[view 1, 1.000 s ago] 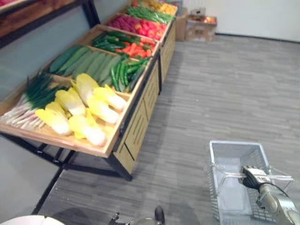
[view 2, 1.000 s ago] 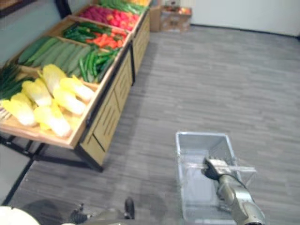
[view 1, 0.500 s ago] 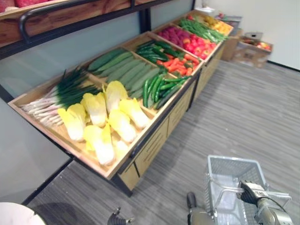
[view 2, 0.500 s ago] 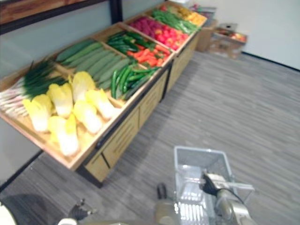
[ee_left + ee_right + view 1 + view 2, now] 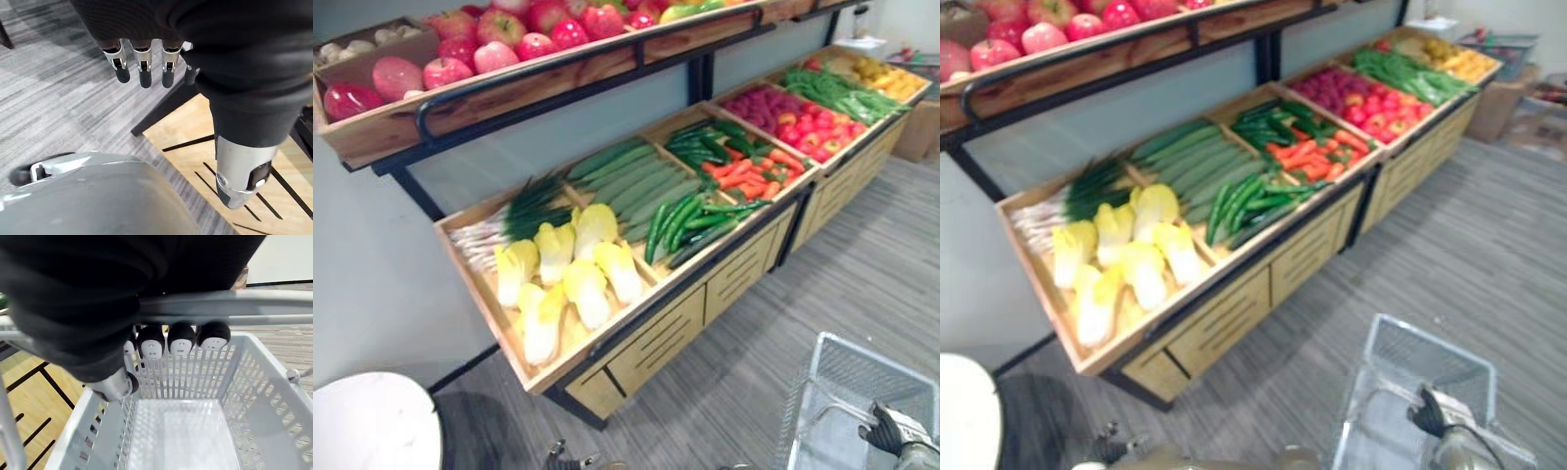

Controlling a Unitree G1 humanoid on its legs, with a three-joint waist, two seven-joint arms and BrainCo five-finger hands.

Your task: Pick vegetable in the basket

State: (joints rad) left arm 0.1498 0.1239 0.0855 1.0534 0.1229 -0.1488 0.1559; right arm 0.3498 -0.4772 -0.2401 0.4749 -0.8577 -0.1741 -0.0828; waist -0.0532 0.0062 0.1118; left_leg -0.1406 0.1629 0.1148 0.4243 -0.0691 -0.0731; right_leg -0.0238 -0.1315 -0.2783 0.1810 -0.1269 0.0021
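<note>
Right hand (image 5: 168, 341) curled round the handle (image 5: 254, 308), empty basket (image 5: 847, 377) hanging beneath it — left hand (image 5: 143, 68) loose, holding nothing. Cabbages (image 5: 576, 279) lie well ahead of it, up on the stand (image 5: 656, 343); reach with fingers wide — keep the basket level

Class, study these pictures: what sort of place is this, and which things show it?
Probably a shop's produce section, or a mock-up: slanted wooden display bins of vegetables, red apples on a wooden shelf above, and a grey plastic shopping basket held in the right hand.
</note>
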